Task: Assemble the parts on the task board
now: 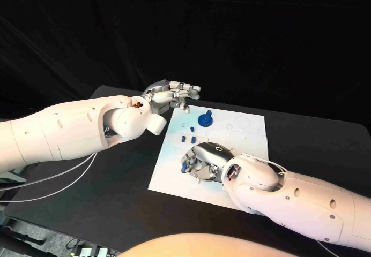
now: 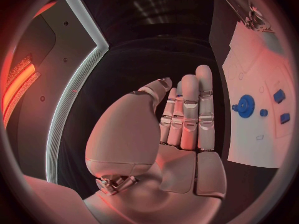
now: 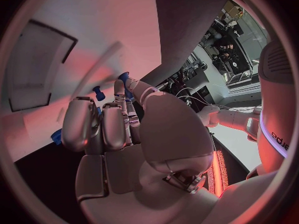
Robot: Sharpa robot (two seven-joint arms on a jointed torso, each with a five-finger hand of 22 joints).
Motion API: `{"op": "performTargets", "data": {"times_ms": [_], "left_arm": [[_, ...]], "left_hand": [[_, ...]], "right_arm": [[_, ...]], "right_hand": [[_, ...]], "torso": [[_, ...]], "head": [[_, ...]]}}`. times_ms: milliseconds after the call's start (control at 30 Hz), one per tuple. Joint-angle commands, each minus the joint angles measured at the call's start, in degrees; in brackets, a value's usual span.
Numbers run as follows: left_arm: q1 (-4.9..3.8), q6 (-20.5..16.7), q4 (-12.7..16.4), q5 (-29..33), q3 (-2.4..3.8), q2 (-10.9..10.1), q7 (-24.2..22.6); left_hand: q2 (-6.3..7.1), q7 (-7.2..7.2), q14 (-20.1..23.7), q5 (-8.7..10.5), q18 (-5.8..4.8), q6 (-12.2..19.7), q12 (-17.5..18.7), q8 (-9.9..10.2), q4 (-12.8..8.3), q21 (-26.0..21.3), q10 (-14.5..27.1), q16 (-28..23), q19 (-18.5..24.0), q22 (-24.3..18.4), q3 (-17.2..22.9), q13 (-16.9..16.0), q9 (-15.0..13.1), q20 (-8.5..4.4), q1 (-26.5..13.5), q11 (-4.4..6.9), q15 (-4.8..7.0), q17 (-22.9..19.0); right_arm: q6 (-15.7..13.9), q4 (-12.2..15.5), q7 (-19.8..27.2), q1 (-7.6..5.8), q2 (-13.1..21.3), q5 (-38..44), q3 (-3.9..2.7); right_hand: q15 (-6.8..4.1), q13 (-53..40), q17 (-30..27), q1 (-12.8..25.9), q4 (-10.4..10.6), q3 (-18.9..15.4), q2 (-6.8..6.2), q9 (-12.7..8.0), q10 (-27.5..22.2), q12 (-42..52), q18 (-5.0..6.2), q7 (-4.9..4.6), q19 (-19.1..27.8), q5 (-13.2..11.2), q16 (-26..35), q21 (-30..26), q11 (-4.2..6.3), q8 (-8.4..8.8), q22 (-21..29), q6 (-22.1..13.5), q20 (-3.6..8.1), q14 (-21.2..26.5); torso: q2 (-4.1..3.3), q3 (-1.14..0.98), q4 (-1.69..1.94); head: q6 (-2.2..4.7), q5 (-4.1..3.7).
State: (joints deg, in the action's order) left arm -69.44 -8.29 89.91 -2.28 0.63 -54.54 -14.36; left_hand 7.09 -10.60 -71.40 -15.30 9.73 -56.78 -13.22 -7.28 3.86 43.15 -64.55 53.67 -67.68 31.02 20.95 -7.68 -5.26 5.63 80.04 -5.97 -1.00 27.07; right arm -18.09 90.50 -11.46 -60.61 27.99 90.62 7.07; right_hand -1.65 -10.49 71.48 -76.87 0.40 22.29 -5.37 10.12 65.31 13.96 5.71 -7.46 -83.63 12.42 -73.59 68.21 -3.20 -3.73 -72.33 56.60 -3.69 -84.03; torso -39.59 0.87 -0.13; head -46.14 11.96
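The white task board [image 1: 239, 140] lies in the middle of the black surface [image 1: 317, 144]. The right hand [image 1: 202, 160] is low over the board's near part, fingers curled among small blue parts [image 1: 180, 167]; whether it grips one I cannot tell. The left hand [image 1: 171, 95] hovers over the board's far left corner, fingers straight and together, holding nothing. A blue gear [image 1: 206, 119] stands near that corner.

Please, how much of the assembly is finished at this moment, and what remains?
Looks done: a blue gear stands on the task board. In hand: the right hand is low over the board's near part, its fingers at small blue pieces; a firm hold is unclear. The left hand holds nothing. Left: several small blue parts lie loose.
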Motion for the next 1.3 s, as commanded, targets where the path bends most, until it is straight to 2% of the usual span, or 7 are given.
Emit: {"op": "performTargets", "data": {"times_ms": [33,367,533,833,1000,1133,1300], "left_arm": [[-0.04,1.3,0.1,-0.4,0.02,0.1,0.0],[-0.04,1.3,0.0,-0.5,0.02,0.0,0.0],[-0.04,1.2,-0.1,-0.8,0.02,0.0,-0.1],[-0.04,1.3,-0.3,-0.9,-0.02,0.2,-0.1],[-0.03,1.2,0.1,-0.9,-0.28,-0.1,-0.3],[-0.03,1.1,0.4,-0.9,-0.7,-0.4,-0.5],[-0.03,1.0,0.8,-0.9,-0.95,-0.5,-0.7]], "left_hand": [[-0.31,0.04,0.3,0.31,0.79,0.2,-0.2,-0.2,0.0,-0.4,0.3,0.0,-0.3,-0.1,-0.2,-0.1,0.1,0.07,-0.5,0.04,0.02,-0.1],[-0.31,0.03,0.3,0.31,0.79,0.3,-0.2,-0.2,0.0,-0.4,0.4,0.0,-0.3,-0.1,-0.3,-0.1,0.1,0.08,-0.5,0.02,0.01,-0.1],[-0.31,0.02,0.3,0.31,0.79,0.3,-0.2,-0.2,0.0,-0.4,0.4,0.0,-0.3,-0.1,-0.3,-0.1,0.1,0.08,-0.5,0.01,0.0,-0.1],[-0.31,0.02,0.3,0.31,0.79,0.3,-0.2,-0.2,0.0,-0.4,0.4,0.0,-0.3,-0.1,-0.3,-0.1,0.1,0.08,-0.5,0.01,0.0,-0.1],[-0.35,0.01,0.3,0.31,0.79,0.4,-0.2,-0.2,0.0,-0.5,0.5,0.0,-0.2,-0.1,-0.3,-0.1,0.1,0.09,-0.6,0.0,-0.01,-0.1],[-0.35,0.01,0.3,0.31,0.79,0.4,-0.2,-0.2,0.0,-0.5,0.5,0.0,-0.2,-0.1,-0.3,-0.1,0.1,0.09,-0.6,0.0,-0.01,-0.1],[-0.34,0.01,0.3,0.31,0.79,0.4,-0.2,-0.2,0.0,-0.5,0.5,0.0,-0.2,-0.1,-0.3,-0.1,0.1,0.09,-0.6,0.0,-0.01,-0.1]], "right_arm": [[-1.5,0.2,-0.4,0.1,0.2,1.0,-0.01],[-6.4,3.4,0.1,0.17,2.5,0.7,-0.08],[-8.9,7.1,1.0,-0.38,5.1,-0.7,-0.64],[-8.7,12.6,3.6,-4.52,14.9,-16.8,-1.39],[-5.3,15.5,1.1,-6.81,23.9,-27.4,-1.36],[-4.9,17.9,-1.3,-7.23,29.6,-28.8,-1.07],[-4.4,20.3,-5.6,-6.91,34.4,-23.9,-0.58]], "right_hand": [[-0.1,-0.1,0.1,0.1,0.2,-0.2,-0.62,-0.2,0.3,0.0,-0.86,0.09,0.0,-0.2,-0.2,0.1,0.28,0.35,-0.1,-0.9,-0.29,-2.8],[-0.49,-0.6,0.4,1.0,1.0,-1.3,-2.86,-2.9,0.5,-0.2,-0.69,2.0,0.4,-0.6,-0.7,-0.8,0.77,0.33,0.3,-11.0,0.04,-2.8],[-0.46,-0.9,-0.6,1.2,2.5,-5.8,-3.88,-6.4,0.5,-0.3,-0.48,4.39,0.9,-0.2,0.1,-2.0,0.72,1.04,0.9,-27.8,0.04,-2.4],[0.54,-2.5,-0.5,2.2,5.9,-7.3,-0.52,-2.6,3.7,1.8,-0.83,-1.21,0.4,-0.5,-0.1,-1.3,-0.63,-7.19,0.2,-2.6,-0.42,-2.5],[-0.82,-9.8,1.3,7.6,9.7,-13.0,-1.89,-1.0,7.7,11.5,-1.14,0.92,-0.5,3.3,-1.9,1.3,0.97,-10.68,-2.0,0.9,0.21,-3.0],[-2.92,-52.9,8.8,9.8,12.6,-19.1,-0.32,2.5,14.3,53.1,-2.84,2.24,-2.7,1.0,-8.7,8.4,2.57,-15.02,-7.6,1.7,0.81,-4.5],[-2.28,-66.5,12.6,8.3,13.0,-23.4,0.26,6.1,16.6,65.1,-3.48,2.75,-3.7,1.5,-12.0,12.3,2.83,-18.02,-10.7,0.6,1.59,-5.0]], "torso": [[-0.01,-0.02,-0.04],[-0.03,-0.06,0.0],[-0.01,0.04,-0.11],[0.13,0.11,-0.03],[0.49,0.3,-0.47],[0.72,0.21,-0.92],[1.05,0.28,-1.45]], "head": [[0.07,-0.01],[0.49,-0.24],[0.6,-0.58],[1.96,-2.51],[2.38,-4.62],[2.46,-7.27],[2.41,-10.14]]}}
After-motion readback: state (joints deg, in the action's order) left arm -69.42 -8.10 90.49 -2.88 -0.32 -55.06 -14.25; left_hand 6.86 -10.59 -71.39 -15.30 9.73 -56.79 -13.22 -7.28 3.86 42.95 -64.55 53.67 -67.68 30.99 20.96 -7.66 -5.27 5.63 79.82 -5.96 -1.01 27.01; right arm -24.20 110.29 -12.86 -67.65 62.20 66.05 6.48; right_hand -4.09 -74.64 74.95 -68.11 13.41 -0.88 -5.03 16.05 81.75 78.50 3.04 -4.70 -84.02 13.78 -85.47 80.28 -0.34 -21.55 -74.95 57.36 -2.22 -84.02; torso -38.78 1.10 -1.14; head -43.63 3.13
